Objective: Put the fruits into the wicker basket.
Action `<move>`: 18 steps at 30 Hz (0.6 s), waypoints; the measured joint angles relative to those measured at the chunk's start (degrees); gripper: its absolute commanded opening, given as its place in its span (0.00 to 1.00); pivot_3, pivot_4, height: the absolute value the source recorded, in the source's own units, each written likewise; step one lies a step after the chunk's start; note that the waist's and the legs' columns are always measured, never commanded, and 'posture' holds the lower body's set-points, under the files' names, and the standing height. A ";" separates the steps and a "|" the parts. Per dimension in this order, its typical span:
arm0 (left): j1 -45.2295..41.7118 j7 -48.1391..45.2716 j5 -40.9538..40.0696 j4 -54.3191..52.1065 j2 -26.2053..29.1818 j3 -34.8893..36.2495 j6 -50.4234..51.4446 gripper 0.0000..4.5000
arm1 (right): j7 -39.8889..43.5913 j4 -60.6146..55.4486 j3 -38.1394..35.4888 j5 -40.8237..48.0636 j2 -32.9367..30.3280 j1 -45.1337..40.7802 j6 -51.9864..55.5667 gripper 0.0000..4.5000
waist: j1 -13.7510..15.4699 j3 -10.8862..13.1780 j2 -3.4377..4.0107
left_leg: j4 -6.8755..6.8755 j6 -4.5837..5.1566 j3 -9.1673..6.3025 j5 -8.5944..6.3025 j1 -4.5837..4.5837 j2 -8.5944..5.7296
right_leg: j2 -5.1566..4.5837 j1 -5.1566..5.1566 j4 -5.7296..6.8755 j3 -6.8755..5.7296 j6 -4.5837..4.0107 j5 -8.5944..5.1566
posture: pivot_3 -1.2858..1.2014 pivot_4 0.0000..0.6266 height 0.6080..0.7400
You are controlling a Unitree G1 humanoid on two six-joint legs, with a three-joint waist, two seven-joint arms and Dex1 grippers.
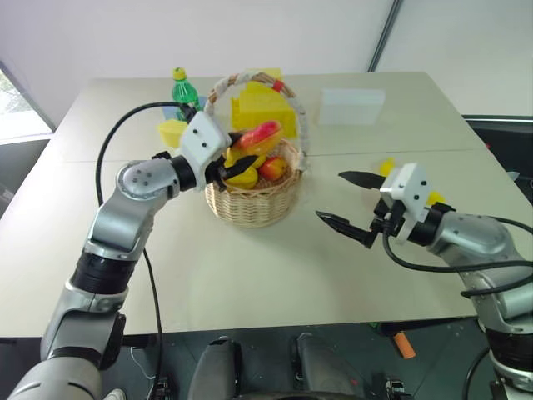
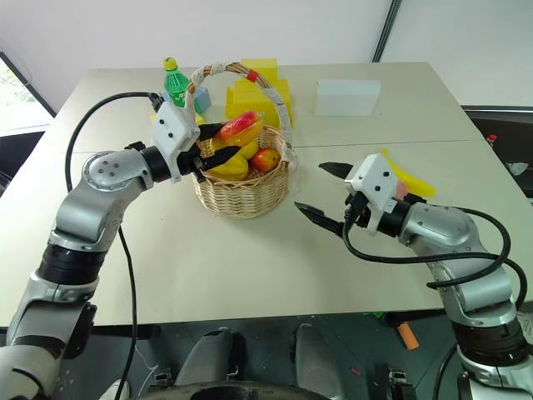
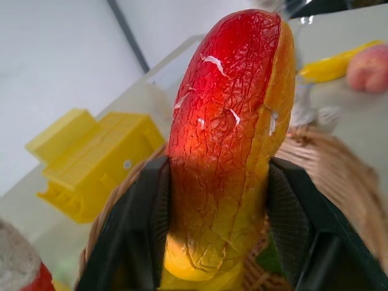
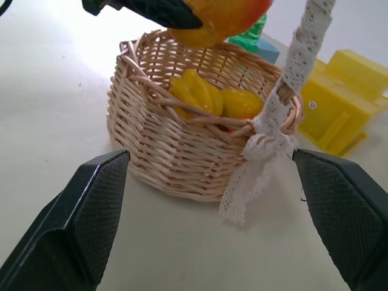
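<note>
Left eye view, upper middle of the frame: the left gripper (image 1: 236,160) holds the mango (image 1: 257,136) between its fingers over the basket (image 1: 254,200), whose rim hides much of the yellow fruits (image 1: 246,177) and the apple (image 1: 272,168) inside. At the right, the right gripper (image 1: 348,202) stands wide and empty, and its wrist covers most of the banana (image 2: 405,177) and peach (image 2: 402,191) behind it. A green bottle (image 1: 183,88) stands partly hidden at the upper left.

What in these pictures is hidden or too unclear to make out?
- Basket floor: head views, covered by the fruit piled in it.
- Peach: left wrist view, cut by the edge; in the right eye view the right gripper hides most of it.
</note>
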 measured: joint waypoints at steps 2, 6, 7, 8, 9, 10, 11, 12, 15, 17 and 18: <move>-0.04 -0.27 -0.09 0.63 -0.79 0.07 -0.65 0.99 | -0.93 -0.87 -0.72 0.02 0.07 0.91 0.18 1.00 | 0.05 0.00 0.00 | 0.01 0.00 0.00 0.00 0.00 -0.01 | -0.05 0.01 0.00 0.00 0.00 0.00 | 0.52 0.24 1.00; -0.07 -0.77 -2.18 0.91 -2.94 2.34 -1.44 0.99 | -4.20 -0.99 -4.09 0.13 0.76 2.78 1.91 1.00 | 0.12 0.00 -0.01 | 0.04 0.00 0.01 0.00 0.00 0.00 | -0.11 0.04 0.00 0.00 0.01 0.01 | 0.52 0.24 1.00; -0.01 -1.10 -4.45 0.70 -4.04 4.04 -0.98 0.99 | -5.53 0.03 -5.31 -0.21 0.91 3.09 2.46 1.00 | 0.14 0.00 -0.01 | 0.04 0.00 0.00 0.00 0.00 0.00 | -0.13 0.04 0.00 0.00 0.02 0.01 | 0.52 0.24 1.00; 0.25 -1.60 -7.34 -0.04 -4.79 5.85 0.02 0.99 | -6.84 1.53 -6.42 -1.07 0.83 3.30 2.75 1.00 | 0.11 0.00 -0.01 | 0.04 0.00 0.01 0.00 0.00 0.00 | -0.17 0.04 0.01 0.00 0.02 0.01 | 0.52 0.24 1.00; 0.74 -2.15 -9.35 -1.00 -5.07 7.06 0.76 0.99 | -7.78 2.88 -7.17 -2.10 0.59 3.47 3.01 1.00 | 0.10 0.00 -0.01 | 0.04 0.00 0.02 0.00 0.00 0.00 | -0.19 0.04 0.01 0.00 0.02 0.01 | 0.52 0.24 1.00; 1.38 -2.93 -11.44 -2.28 -5.09 8.07 1.83 0.99 | -8.78 4.77 -7.81 -3.62 -0.05 3.74 3.22 1.00 | 0.07 0.00 -0.01 | 0.04 0.00 0.02 0.00 0.00 -0.01 | -0.19 0.04 0.01 0.00 0.02 0.01 | 0.52 0.24 1.00; 2.07 -3.74 -12.94 -3.50 -5.03 8.60 2.82 0.99 | -9.57 6.58 -8.19 -5.18 -0.75 4.02 3.27 1.00 | 0.04 0.00 0.00 | 0.03 0.00 0.02 0.00 0.01 -0.01 | -0.19 0.04 0.01 0.00 0.02 0.01 | 0.52 0.24 1.00; 3.11 -4.69 -14.01 -4.96 -4.56 8.58 3.64 0.99 | -10.07 8.38 -8.09 -6.93 -1.61 4.22 2.95 1.00 | -0.04 0.00 0.00 | 0.03 0.00 0.03 0.00 0.01 -0.03 | -0.18 0.04 0.01 0.00 0.02 0.01 | 0.52 0.24 1.00; 8.87 -9.24 -15.25 -12.45 -2.08 4.93 5.03 0.99 | -12.02 18.62 -7.31 -13.43 -3.89 4.04 -0.18 1.00 | -0.10 0.00 0.00 | 0.02 -0.01 0.11 0.01 0.06 -0.06 | -0.17 0.06 -0.01 0.05 0.02 0.01 | 0.52 0.24 1.00; 10.59 -10.46 -15.30 -14.59 -2.12 2.10 5.77 0.99 | -12.97 24.46 -6.40 -15.87 -3.46 2.93 -1.55 1.00 | -0.04 0.00 0.01 | 0.03 -0.04 0.11 0.03 0.06 -0.07 | -0.15 0.06 0.00 0.07 0.02 0.01 | 0.52 0.24 1.00; 10.70 -10.59 -15.30 -15.11 -2.17 1.44 6.09 0.99 | -13.11 26.10 -5.79 -16.36 -2.85 2.16 -2.14 1.00 | -0.05 0.00 0.01 | 0.04 -0.05 0.11 0.04 0.06 -0.06 | -0.12 0.06 0.01 0.07 0.02 0.01 | 0.52 0.24 1.00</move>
